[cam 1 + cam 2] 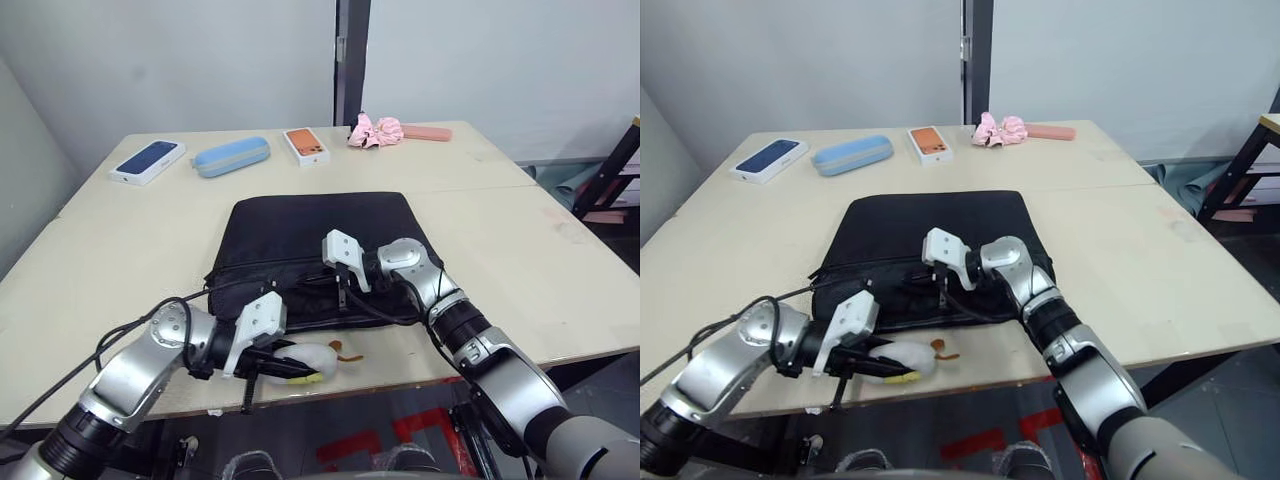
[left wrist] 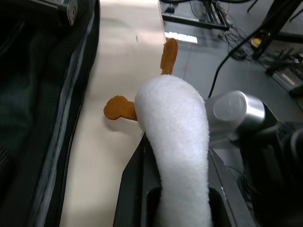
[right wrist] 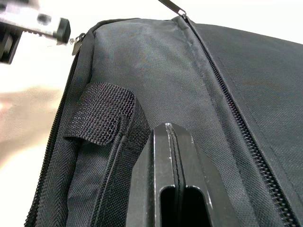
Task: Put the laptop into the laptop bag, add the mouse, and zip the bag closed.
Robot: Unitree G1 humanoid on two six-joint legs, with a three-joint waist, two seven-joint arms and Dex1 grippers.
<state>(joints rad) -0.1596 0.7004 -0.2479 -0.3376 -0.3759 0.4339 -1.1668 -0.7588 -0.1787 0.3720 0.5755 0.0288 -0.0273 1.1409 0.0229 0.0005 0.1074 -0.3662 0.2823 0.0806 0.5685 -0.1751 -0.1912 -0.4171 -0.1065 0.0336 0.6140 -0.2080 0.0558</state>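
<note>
l hand (image 1: 285, 368) grips white plush toy (image 1: 312, 358) nr laptop bag (image 1: 320, 232); r hand (image 3: 172, 142) clenched on bag.

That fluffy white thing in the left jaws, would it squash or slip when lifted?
The white plush looks soft and fuzzy, so it would probably squash rather than slip. It droops over the left gripper, so it is likely floppy and light. Its orange felt bits look thin and bendy.

A pale beige wooden table (image 1: 520, 250) carries a black fabric laptop bag (image 1: 320, 235) at its middle, with a fluffy white plush toy with tan feet (image 1: 312, 360) at the near edge. Along the far side lie a white phone box with a blue picture (image 1: 148, 161), a light blue oval case (image 1: 232, 156), a white box with an orange phone picture (image 1: 307, 145), a pink scrunchie (image 1: 372, 130) and a flat pink case (image 1: 428, 132).
</note>
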